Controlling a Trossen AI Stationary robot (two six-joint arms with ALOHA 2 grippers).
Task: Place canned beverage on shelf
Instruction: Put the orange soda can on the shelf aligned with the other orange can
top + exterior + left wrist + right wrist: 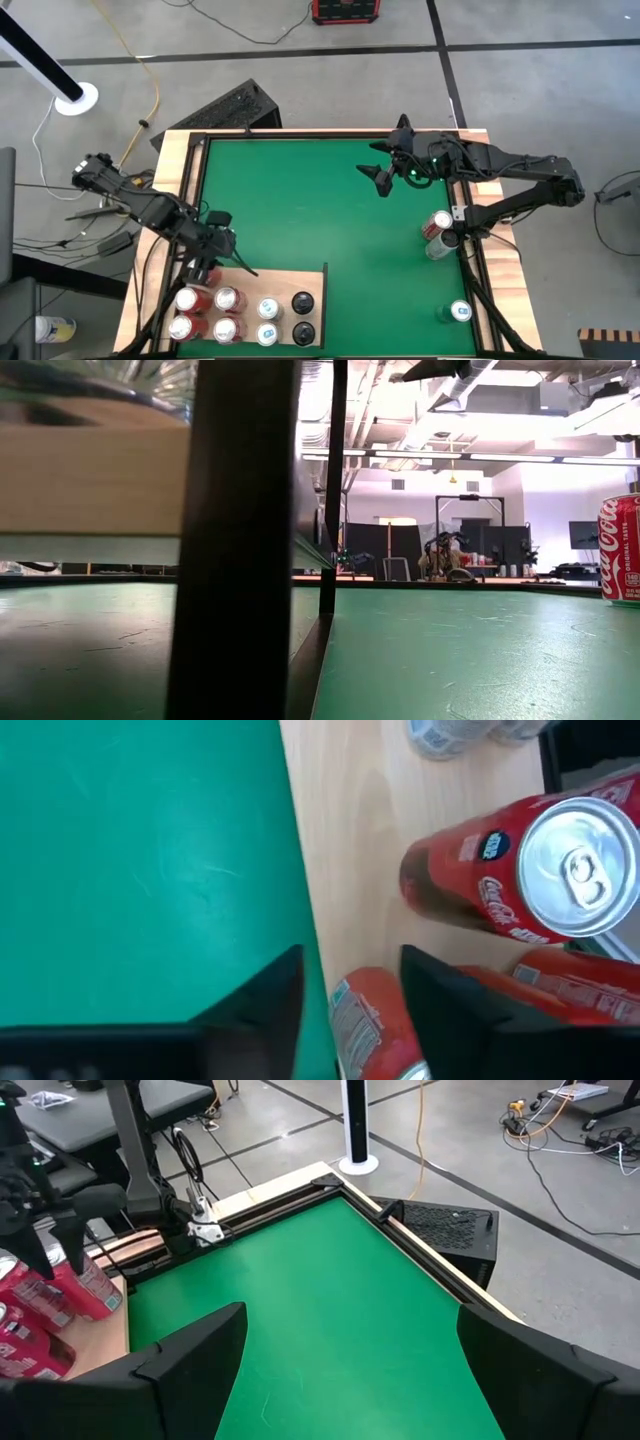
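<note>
The green mat [330,210] covers most of the table, and the shelf [275,285], a pale wooden board, lies on its near left corner. Cans already stand on the board: four red ones [226,299] in a block at its left end, two white-topped ones [267,308] beside them, and two dark-topped ones [302,303] at its right.

The left arm reaches over the left end of the board, and the left gripper [205,270] is at the far-left red can [190,297]. In the left wrist view its fingers [455,1000] stand on either side of a red can [370,1030] with a gap showing at the sides, so the jaws look parted and not clamped; this can seems to be just set down or about to be let go.

The right arm is raised over the far right of the mat, and the right gripper [385,175] hangs wide open and empty.

Off the board, a red can [438,224] and a grey one [440,246] stand together at the mat's right edge, and a green-and-white can [457,312] stands nearer the front right corner. So the job looks mostly done, with three cans left.
</note>
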